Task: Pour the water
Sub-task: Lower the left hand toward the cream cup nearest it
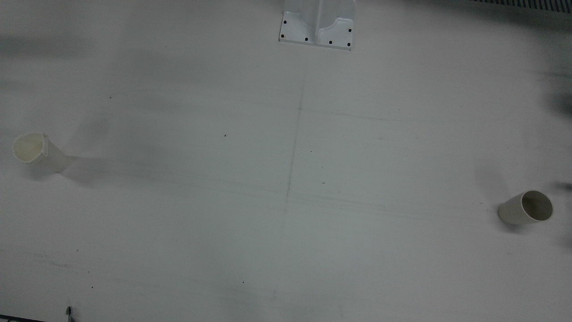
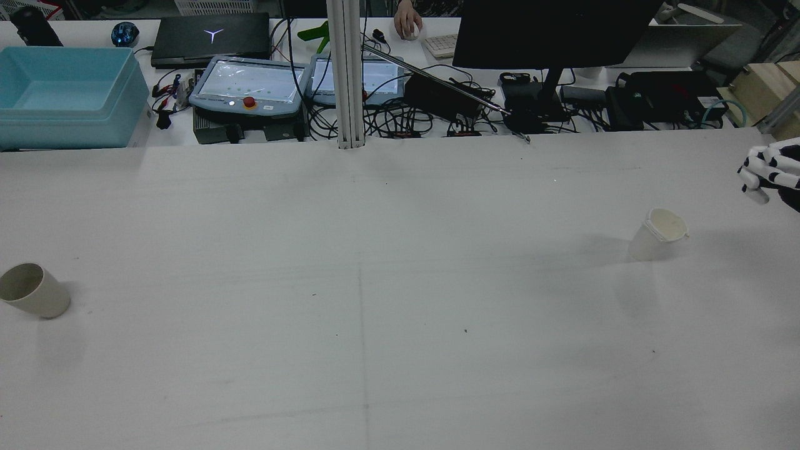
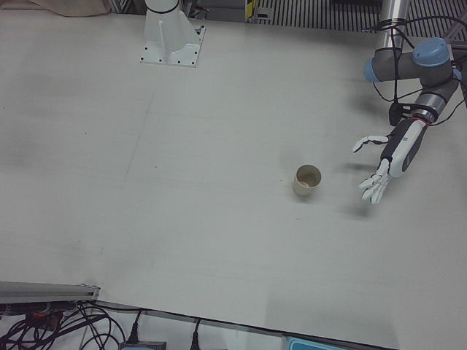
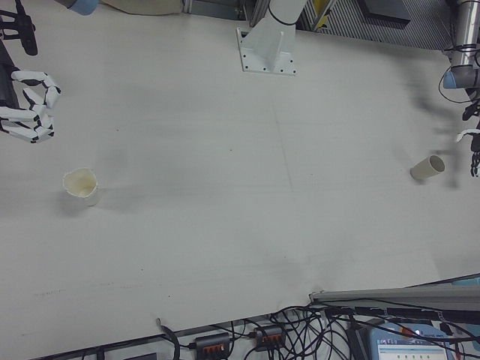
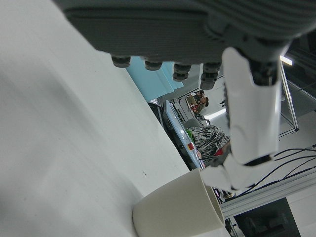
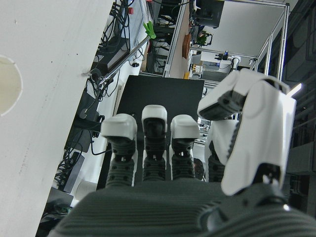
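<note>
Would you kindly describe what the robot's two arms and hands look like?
Both hands are white, with black showing at the finger joints: left hand, right hand. The left arm is silver-grey with light blue joint caps and a black cable running along it; its forearm is dark.

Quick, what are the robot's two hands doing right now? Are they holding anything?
Left hand: open, fingers spread, empty, beside the beige paper cup.
Right hand: fingers curled, holding nothing.
</note>
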